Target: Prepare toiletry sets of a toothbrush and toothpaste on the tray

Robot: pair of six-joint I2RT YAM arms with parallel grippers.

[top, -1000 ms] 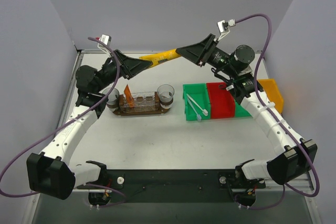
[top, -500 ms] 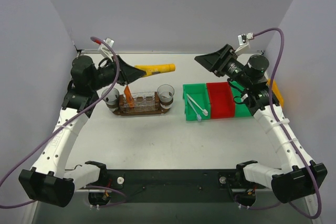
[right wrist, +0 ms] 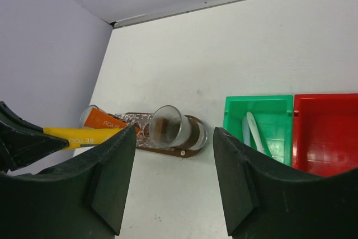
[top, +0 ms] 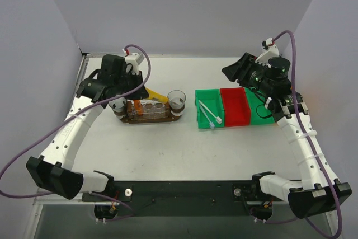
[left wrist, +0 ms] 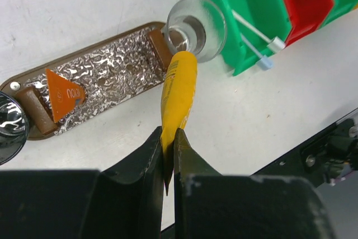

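The dark brown tray (top: pixel 146 119) lies left of centre with a clear cup at each end. An orange toothpaste tube (left wrist: pixel 62 94) leans in it near the left cup (top: pixel 118 103). My left gripper (left wrist: pixel 168 135) is shut on the tail of a yellow toothpaste tube (left wrist: pixel 179 88), held high above the tray. The tube's front end points at the right cup (left wrist: pixel 196 26). Two white toothbrushes (top: pixel 208 115) lie in the green bin (top: pixel 200 96). My right gripper (right wrist: pixel 174 132) is open and empty, high above the bins (top: pixel 238 71).
A red bin (top: pixel 235 107) stands beside the green one, with another green bin (top: pixel 258 117) partly hidden under the right arm. The side walls stand close to both arms. The black base rail (top: pixel 184 191) runs along the near edge.
My left gripper has swung down with the yellow tube, from pointing across the table to hanging over the tray. My right gripper has drawn back to the right.
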